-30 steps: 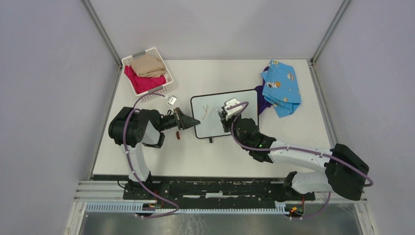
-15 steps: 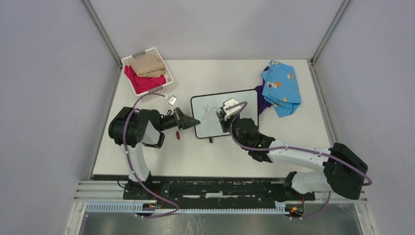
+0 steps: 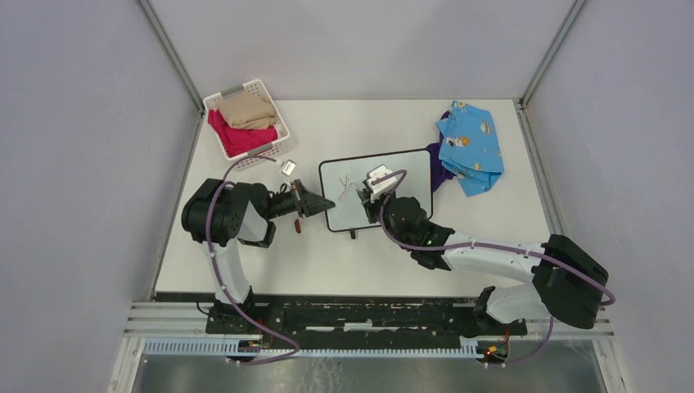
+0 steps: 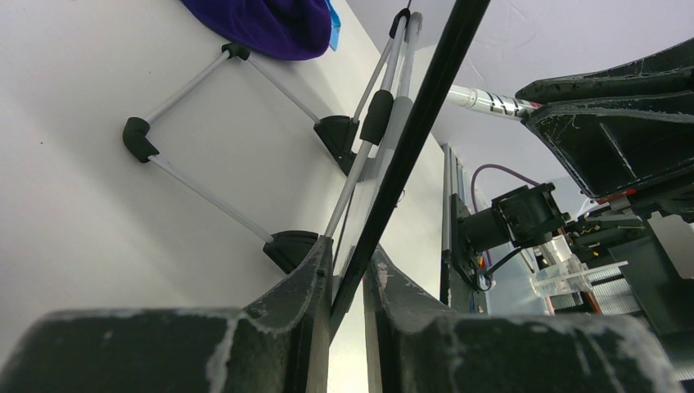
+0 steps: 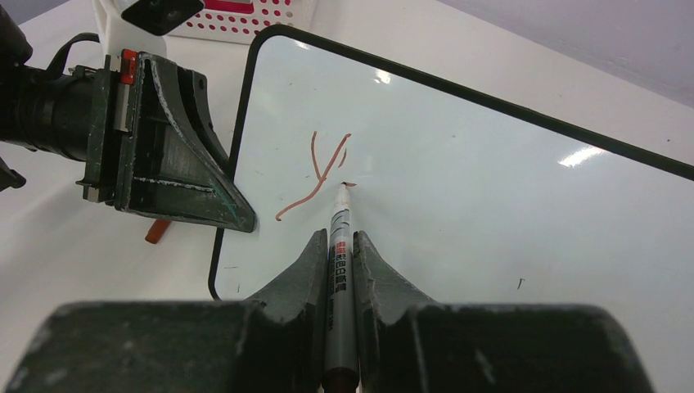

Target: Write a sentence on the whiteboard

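- Up close, the right gripper has its fingers pinched on a marker. It's a slim, smooth white-and-grey barrel poking straight out ahead, with the fine tip down on the board.
- The whiteboard sits right under and ahead of that gripper. It's glossy white and slick enough to mirror the lights, with a thin black frame and rounded corners.
- Just left of the tip are a few thin red strokes, sort of a Y with a tail. That's nowhere near a sentence, so I'd call this early days.
- Further left, past the strokes, the left gripper is clamped on the board's edge, the black frame wedged between its scuffed dark fingers.
- What worries me is a slick board held by one narrow edge.
  - Press hard or drag sideways and it could pivot or slip out of that clamp, skewing the letters.
  - Press too lightly and the line skips.
  - The round barrel could also creep back between the fingers.
- Beyond the left gripper's fingers there's a small red bit on the table. It may be a cap, but I can't tell.
- Far off to the left is a perforated white plastic basket of soft folded clothes, and far off to the right a rumpled blue patterned cloth.
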